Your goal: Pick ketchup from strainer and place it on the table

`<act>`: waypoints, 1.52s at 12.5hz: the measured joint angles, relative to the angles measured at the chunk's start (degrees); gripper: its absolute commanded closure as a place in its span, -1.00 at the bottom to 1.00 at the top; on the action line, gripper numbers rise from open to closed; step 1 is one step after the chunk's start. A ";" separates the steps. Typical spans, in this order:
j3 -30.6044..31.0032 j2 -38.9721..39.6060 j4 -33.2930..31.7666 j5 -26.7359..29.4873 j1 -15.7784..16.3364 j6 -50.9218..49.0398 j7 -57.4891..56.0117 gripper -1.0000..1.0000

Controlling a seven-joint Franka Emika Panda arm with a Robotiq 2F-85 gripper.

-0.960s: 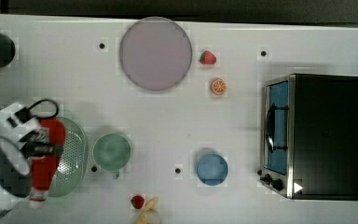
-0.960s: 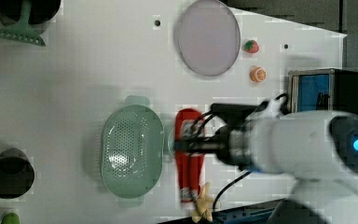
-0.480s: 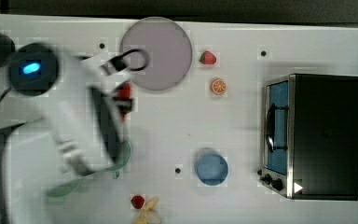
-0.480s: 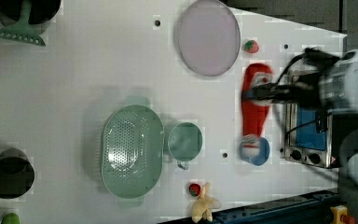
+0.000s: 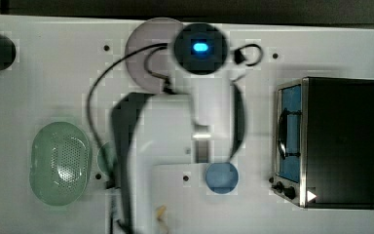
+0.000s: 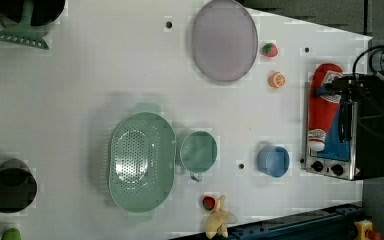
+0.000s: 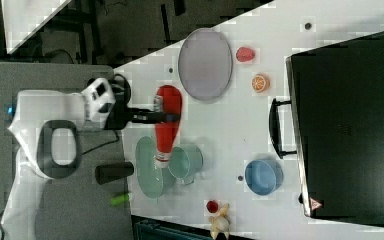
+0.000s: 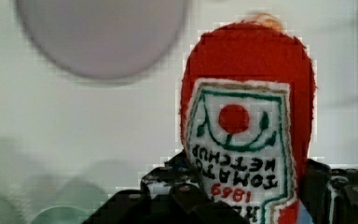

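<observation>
The gripper (image 7: 166, 117) is clamping the ketchup (image 7: 167, 125) across its middle, holding it in the air clear of the strainer (image 6: 141, 162); in the wrist view its label is facing the camera, with the dark fingers (image 8: 177, 191) pressing against the bottle's sides.

Going outward from the strainer, one green cup (image 6: 198, 152) is sitting just beside it, then one blue cup (image 6: 273, 161), one lilac plate (image 6: 224, 39), and one toaster oven (image 7: 347, 125) farthest off.

Two strawberries are lying on the table (image 6: 80, 80): one (image 6: 208, 202) near the strainer, one (image 6: 268, 49) beside the plate, with a single orange slice (image 6: 276, 79) near that.

The right view is showing the arm (image 7: 55, 130) reaching sideways with the bottle held roughly level. In the top view the arm (image 5: 175, 126) is covering the bottle and most of the green cup.
</observation>
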 measured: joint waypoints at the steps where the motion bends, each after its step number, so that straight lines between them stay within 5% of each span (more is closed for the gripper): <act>1: -2.01 -0.37 -1.45 0.01 -0.42 1.01 -1.09 -0.13; 9: -5.81 2.08 -20.98 -0.36 -1.18 24.95 -2.13 -0.13; 15: -5.71 15.15 -22.55 0.03 0.56 33.40 -2.13 -0.13; 16: -5.68 16.56 -22.88 0.02 0.53 33.71 -2.13 -0.19; 19: -6.01 18.15 -23.11 -0.11 0.73 33.60 -2.13 -0.80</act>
